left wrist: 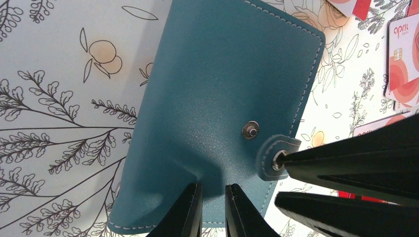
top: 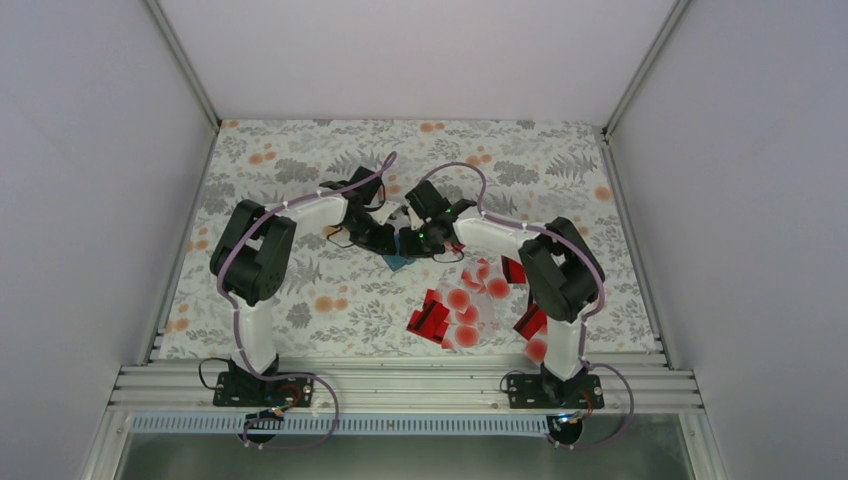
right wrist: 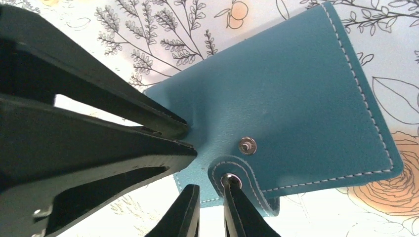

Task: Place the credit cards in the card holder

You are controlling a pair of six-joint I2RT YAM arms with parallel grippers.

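Card holder (left wrist: 222, 89), teal, folded shut, at centre of floral tablecloth (top: 300, 160) between both arms. Left gripper (left wrist: 213, 212) resting nearly closed on top of it; right gripper (right wrist: 211, 212) narrowed onto its snap tab (right wrist: 247, 175), which sits off the stud. Credit cards (top: 460, 310) scattered beside the right arm, apart from the holder.

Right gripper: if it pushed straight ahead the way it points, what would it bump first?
The snap tab of the card holder, seemingly touching the right gripper; depth is unclear.
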